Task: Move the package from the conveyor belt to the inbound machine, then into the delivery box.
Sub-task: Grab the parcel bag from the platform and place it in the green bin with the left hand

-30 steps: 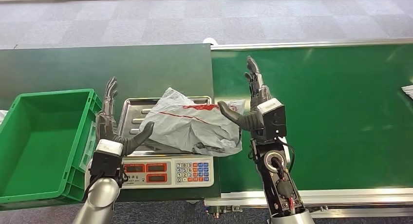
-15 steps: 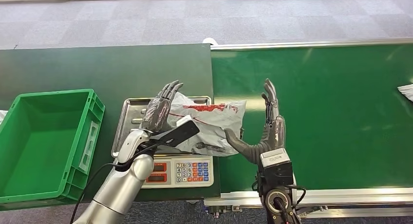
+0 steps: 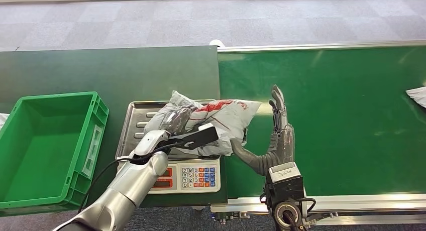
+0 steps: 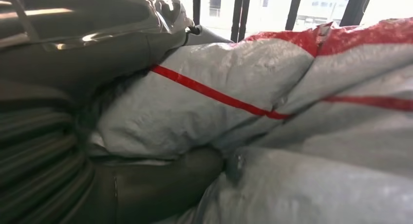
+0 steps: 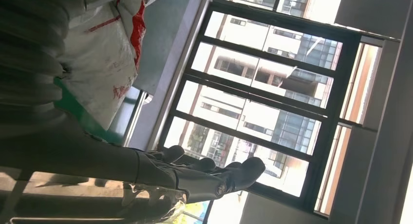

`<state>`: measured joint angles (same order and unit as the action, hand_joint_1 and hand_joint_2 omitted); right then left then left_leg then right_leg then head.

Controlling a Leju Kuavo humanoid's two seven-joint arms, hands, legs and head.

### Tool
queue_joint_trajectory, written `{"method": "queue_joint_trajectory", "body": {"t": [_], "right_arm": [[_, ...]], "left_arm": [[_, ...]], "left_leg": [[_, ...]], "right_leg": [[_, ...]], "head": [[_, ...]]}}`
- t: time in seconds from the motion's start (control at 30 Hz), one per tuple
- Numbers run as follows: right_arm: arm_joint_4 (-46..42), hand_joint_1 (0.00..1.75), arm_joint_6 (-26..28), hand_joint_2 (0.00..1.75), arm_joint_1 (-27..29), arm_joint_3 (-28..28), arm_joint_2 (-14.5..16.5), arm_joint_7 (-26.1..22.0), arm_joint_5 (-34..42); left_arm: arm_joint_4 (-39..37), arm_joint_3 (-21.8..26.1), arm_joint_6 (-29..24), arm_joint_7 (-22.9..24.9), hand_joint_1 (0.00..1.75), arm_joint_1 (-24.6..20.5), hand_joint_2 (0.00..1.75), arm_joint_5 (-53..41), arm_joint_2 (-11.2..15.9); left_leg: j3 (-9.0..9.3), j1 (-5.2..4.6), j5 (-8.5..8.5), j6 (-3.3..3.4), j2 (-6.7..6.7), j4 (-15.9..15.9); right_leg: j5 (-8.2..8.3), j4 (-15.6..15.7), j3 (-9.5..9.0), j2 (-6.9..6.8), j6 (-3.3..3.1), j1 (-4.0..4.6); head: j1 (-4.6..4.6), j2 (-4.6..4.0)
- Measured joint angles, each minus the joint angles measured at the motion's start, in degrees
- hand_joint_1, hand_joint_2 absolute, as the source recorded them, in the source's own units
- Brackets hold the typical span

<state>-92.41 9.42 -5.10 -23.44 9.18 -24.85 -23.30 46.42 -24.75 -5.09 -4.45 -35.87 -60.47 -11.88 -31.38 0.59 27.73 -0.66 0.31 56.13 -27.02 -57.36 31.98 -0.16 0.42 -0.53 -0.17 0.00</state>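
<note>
Left hand (image 3: 173,121) grips package (image 3: 221,118) on scale (image 3: 131,121) (belt step done), right hand (image 3: 278,135) open beside it; crate (image 3: 98,110) drop left.

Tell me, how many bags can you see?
2. One grey package lies on the scale tray, with the left hand on it. Another white one peeks in at the belt's far right edge. More may be out of view.
</note>
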Motion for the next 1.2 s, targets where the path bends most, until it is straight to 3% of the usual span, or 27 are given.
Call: {"method": "queue_joint_trajectory", "body": {"t": [0.17,0.37,0.6,0.77,0.97,1.2], "right_arm": [[0.0,0.00,0.2,1.75,0.1,0.1,0.0,0.2,0.0],[-1.0,0.00,1.1,1.75,0.8,0.2,-0.2,0.5,-0.2],[-1.4,0.00,2.4,1.75,1.8,0.3,-0.5,1.0,-0.2],[-1.4,0.00,3.8,1.75,3.1,0.3,-1.0,1.0,-0.3],[-1.4,0.00,4.7,1.75,5.5,0.7,-1.5,0.9,-0.3],[-1.4,0.00,4.6,1.75,7.5,2.4,-1.6,1.7,-0.9]], "left_arm": [[-0.8,1.2,-1.7,-2.4,1.75,-0.3,1.75,2.6,-0.1],[2.0,4.8,-9.0,-8.9,1.75,2.4,1.75,12.7,-0.4],[14.0,9.5,-17.7,-16.6,1.72,8.1,1.75,31.3,-0.3],[26.1,13.1,-24.5,-19.5,1.74,11.6,1.75,37.6,1.2],[37.5,21.1,-29.2,-18.6,1.75,14.4,1.75,32.9,4.8],[38.7,32.9,-31.6,-12.7,1.65,14.5,1.75,20.4,11.3]], "left_leg": [[0.11,0.00,0.00,0.00,0.00,0.0],[0.03,0.00,0.00,0.00,0.05,0.0],[-0.22,0.01,0.00,0.00,0.04,0.0],[-0.27,0.01,0.00,0.00,0.05,0.0],[-0.27,0.02,0.00,0.00,0.05,0.0],[-0.23,0.02,-0.01,-0.01,0.09,0.0]], "right_leg": [[0.00,0.0,-0.10,0.00,0.00,0.00],[0.00,0.0,0.01,0.02,0.00,0.00],[0.00,0.0,0.24,0.02,0.00,0.01],[-0.01,0.0,0.27,0.02,-0.01,0.02],[-0.02,0.0,0.28,0.02,-0.02,0.02],[-0.02,0.0,0.27,0.04,-0.03,0.03]], "head": [[0.01,0.00],[0.01,0.00],[0.00,0.00],[0.01,0.00],[0.01,0.00],[0.02,0.00]]}}
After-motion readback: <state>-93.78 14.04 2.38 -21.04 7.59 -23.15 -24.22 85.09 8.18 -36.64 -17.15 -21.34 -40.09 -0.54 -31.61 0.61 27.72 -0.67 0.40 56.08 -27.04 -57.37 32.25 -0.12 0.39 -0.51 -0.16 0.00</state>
